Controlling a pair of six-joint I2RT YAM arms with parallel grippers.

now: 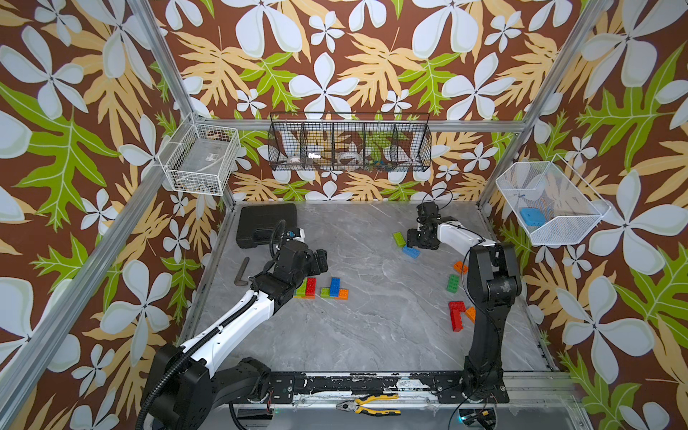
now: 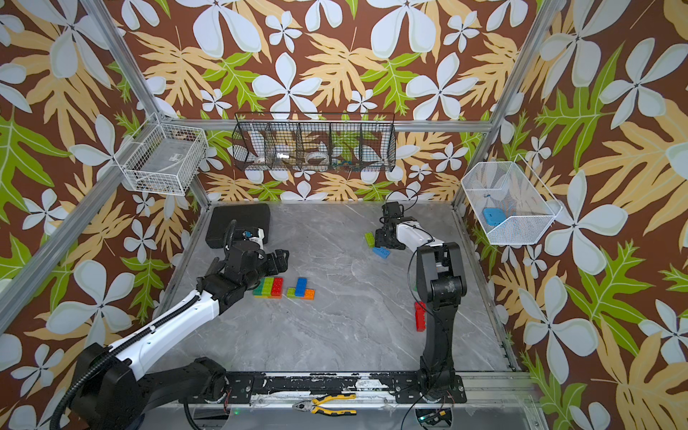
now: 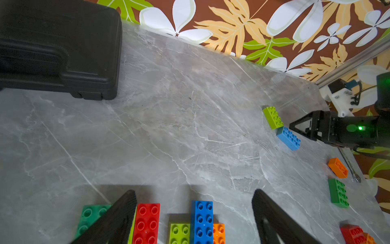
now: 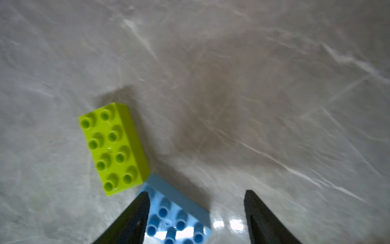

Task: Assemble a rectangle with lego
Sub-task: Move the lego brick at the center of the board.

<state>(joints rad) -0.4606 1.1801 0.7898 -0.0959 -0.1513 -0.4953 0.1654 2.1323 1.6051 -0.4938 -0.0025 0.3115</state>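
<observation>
Two flat groups of lego lie left of centre in both top views: a dark green, lime and red row (image 1: 305, 287) and a lime, blue and orange group (image 1: 335, 288). My left gripper (image 3: 194, 192) hovers open just behind them, holding nothing. At the back right a lime brick (image 4: 114, 145) touches a corner of a light blue brick (image 4: 175, 217) on the table. My right gripper (image 4: 196, 192) stands open over the blue brick, with one finger beside it. Loose orange (image 1: 460, 266), dark green (image 1: 453, 283) and red (image 1: 456, 314) bricks lie near the right arm.
A black case (image 1: 266, 223) sits at the back left with a dark angled tool (image 1: 242, 271) near it. Pliers (image 1: 372, 405) lie on the front rail. A thin wrench (image 3: 350, 166) lies by the orange brick. Wire baskets (image 1: 350, 143) hang on the walls.
</observation>
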